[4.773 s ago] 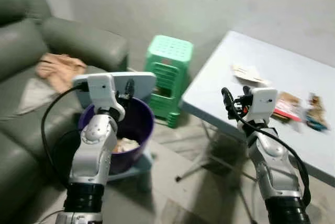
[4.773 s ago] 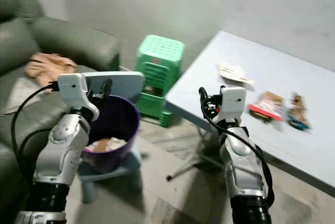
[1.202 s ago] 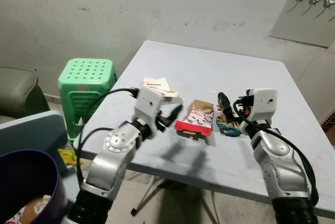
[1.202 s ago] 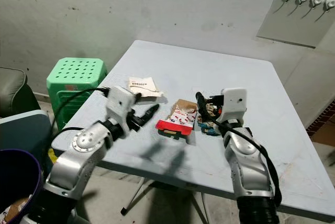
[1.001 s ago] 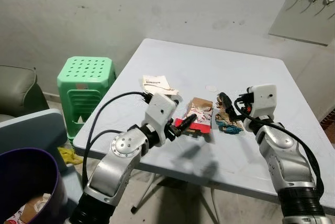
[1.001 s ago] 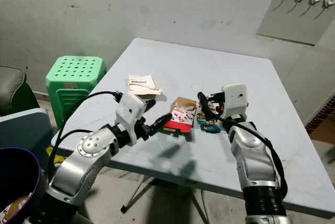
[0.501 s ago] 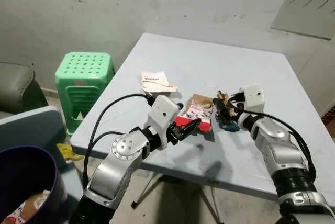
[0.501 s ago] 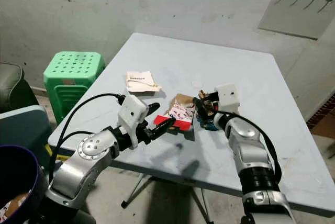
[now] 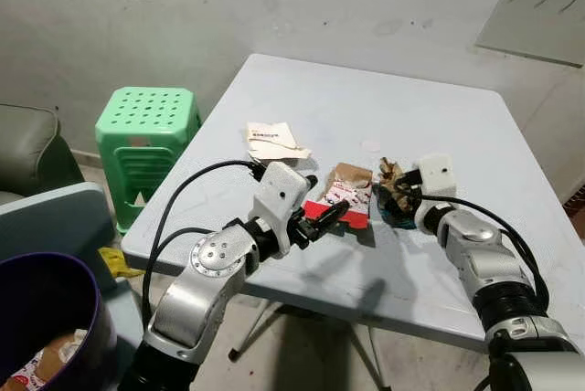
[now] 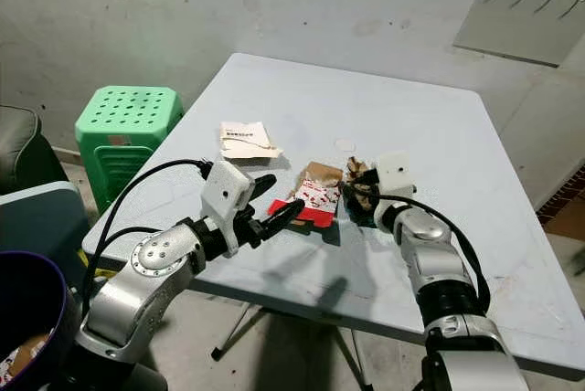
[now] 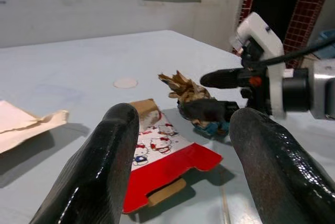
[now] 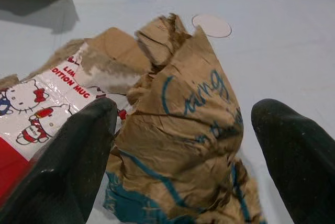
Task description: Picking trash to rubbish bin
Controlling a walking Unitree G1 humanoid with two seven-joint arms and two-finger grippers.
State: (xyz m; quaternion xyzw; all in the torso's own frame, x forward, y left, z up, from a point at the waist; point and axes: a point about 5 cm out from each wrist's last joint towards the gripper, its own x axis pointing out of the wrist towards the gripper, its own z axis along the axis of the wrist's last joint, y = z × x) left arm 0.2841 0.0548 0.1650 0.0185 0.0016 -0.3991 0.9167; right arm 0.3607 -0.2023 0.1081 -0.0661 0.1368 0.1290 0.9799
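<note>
1. Reaching in, the right gripper [image 12: 183, 124] has moved closer and now has its open fingers on both sides of the brown bag [image 12: 191, 130], not squeezing yet.
2. The left gripper [image 11: 183, 145] is open too, with the red box [image 11: 162, 156] beyond and below its fingers.

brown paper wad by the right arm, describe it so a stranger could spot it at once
Look at the pale blue table, near its middle, where three scraps lie in a row. The wad is the rightmost, between the open jaws of the right gripper. Unlike the flat red carton beside it, it is crumpled, with blue lettering.
</note>
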